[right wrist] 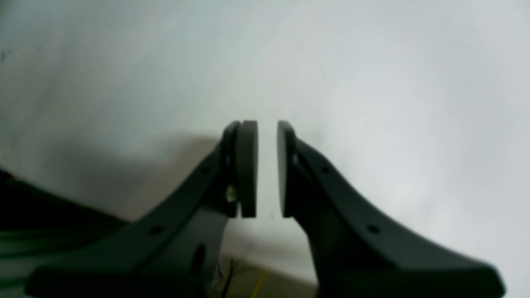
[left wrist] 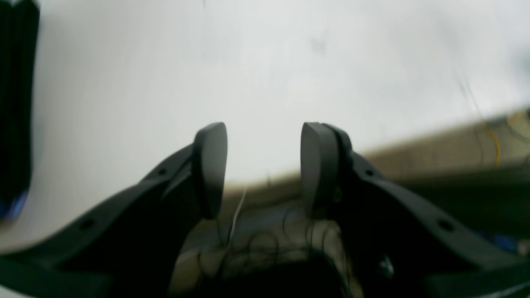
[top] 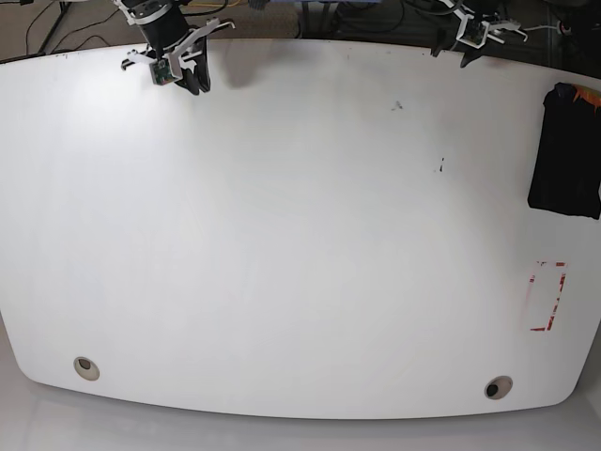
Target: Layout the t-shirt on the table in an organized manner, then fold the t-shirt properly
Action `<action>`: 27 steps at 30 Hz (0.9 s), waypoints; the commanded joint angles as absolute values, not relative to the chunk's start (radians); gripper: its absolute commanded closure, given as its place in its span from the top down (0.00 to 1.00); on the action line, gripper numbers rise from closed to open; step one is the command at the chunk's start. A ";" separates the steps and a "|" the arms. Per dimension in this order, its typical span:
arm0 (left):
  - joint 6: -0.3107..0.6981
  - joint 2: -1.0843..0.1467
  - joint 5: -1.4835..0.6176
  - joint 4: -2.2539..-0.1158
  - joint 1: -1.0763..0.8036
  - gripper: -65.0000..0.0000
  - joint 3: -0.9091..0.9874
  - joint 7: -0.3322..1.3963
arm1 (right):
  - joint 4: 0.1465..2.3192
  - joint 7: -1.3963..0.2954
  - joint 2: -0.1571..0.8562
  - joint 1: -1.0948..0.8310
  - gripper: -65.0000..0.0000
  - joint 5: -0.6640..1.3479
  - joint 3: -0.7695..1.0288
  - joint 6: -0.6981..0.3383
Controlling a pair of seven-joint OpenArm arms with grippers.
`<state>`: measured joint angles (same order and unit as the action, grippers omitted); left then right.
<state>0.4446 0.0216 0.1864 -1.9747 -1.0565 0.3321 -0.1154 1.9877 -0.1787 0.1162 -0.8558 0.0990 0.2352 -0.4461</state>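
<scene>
Left gripper (left wrist: 263, 169) agape and empty, right gripper (right wrist: 267, 169) seemingly narrowly parted, empty

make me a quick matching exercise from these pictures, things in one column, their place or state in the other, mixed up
Things:
1. t-shirt
2. left gripper
3. right gripper
4. red rectangle mark

Place or state:
A. jaws wide apart, holding nothing
B. folded dark bundle by the table's edge
C. jaws nearly together, holding nothing
D. on the tabletop, nearer the camera than the bundle

Pairs: 1-B, 2-A, 3-C, 4-D
</scene>
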 commanded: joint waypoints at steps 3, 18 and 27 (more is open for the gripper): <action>0.449 0.019 0.171 -1.992 -1.193 0.40 0.337 -0.140 | 2.018 -0.153 0.119 -0.964 0.12 0.113 0.237 -0.455; 0.449 -0.082 0.165 -1.890 -1.309 0.40 0.337 -0.139 | 1.995 -0.151 0.114 -1.267 0.01 0.114 0.228 -0.456; 0.449 -0.137 0.116 -1.624 -1.227 0.40 0.318 -0.139 | 1.871 -0.151 0.120 -1.244 0.02 0.105 0.228 -0.456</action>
<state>0.4484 -0.1238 0.1272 -1.6627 -1.2495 0.3248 -0.1169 1.8896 -0.1680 0.1146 -1.2453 0.1032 0.2230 -0.4526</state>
